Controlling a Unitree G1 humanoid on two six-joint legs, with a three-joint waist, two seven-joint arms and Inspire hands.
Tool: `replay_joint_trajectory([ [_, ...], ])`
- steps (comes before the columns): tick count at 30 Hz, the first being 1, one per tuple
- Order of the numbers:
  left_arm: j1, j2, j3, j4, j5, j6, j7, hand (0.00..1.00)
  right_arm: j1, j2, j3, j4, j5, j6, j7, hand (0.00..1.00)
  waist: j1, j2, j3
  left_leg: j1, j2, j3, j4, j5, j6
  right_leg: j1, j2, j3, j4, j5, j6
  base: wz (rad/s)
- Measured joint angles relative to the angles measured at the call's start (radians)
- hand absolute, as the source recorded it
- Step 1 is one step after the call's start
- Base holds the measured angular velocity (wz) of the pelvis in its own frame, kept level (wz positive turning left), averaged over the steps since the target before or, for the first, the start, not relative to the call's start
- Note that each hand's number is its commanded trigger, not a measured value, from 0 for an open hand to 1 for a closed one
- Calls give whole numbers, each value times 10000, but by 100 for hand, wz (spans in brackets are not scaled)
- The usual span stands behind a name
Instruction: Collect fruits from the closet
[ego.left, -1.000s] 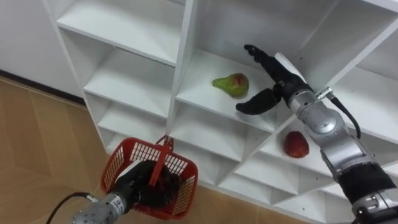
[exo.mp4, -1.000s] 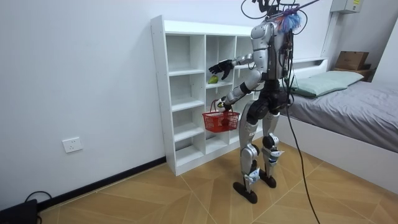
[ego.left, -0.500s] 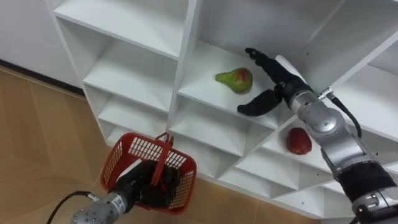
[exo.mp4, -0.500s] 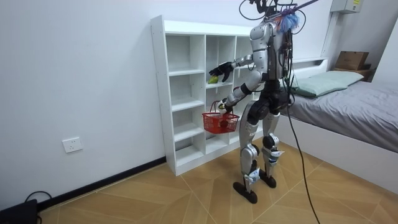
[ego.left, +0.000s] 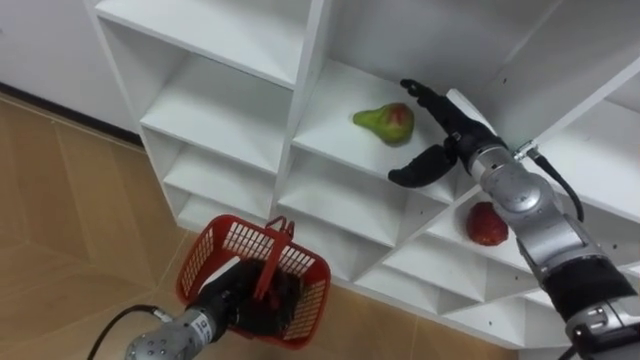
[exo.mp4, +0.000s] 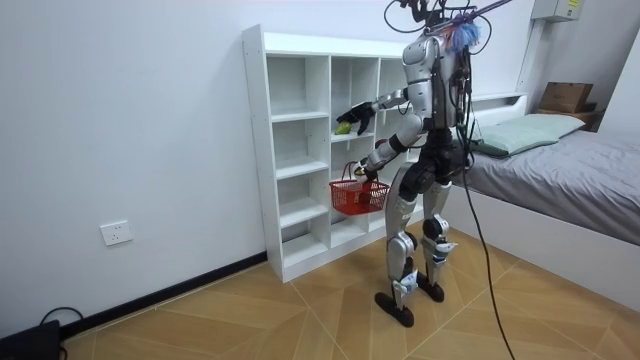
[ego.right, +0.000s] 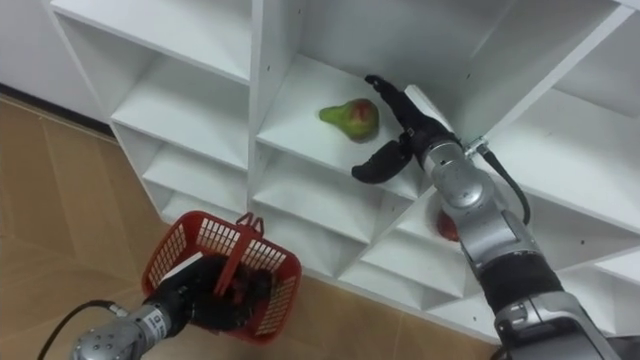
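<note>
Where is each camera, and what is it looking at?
Left eye view: on the robot's head, looking down at the closet, its open right hand near the pear, its left hand holding the red basket.
Right eye view: same head, slightly aside, same scene.
Room view: stands across the room, side-on, sees the whole robot at the closet.
Shared: all show pear and basket.

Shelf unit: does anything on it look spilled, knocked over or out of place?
Nothing stands out. On the white shelf unit a pear lies on its side, the open right robot hand close beside it; a red fruit sits in a lower compartment. The red basket hangs from the left robot hand.
</note>
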Motion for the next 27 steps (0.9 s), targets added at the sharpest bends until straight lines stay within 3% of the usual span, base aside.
replay_joint_trajectory([
  [5,-26,5,10,57,-4,0,33,100,-64,38,0,104,-7,-39,-380,0,-5,3,2,-87,0,0,-3,16,5,-80,0,17,-5,8,-10,0],
  [15,-157,-57,-7,537,-1,-5,412,100,-434,57,-5,533,-136,-481,-1177,0,-1,30,23,-511,1,5,-4,155,1,-587,-16,34,145,79,-60,0],
  [20,-285,-136,-36,619,-1,-4,519,100,-665,56,-8,644,-61,-482,-1517,0,-2,135,104,-744,2,3,-1,277,-3,-807,-16,83,150,149,-75,0],
  [27,-640,-214,-394,820,-32,-11,814,100,-745,56,-42,683,100,-734,-1864,0,-16,149,114,-947,2,1,-7,394,-13,-1070,-29,43,162,209,-107,0],
])
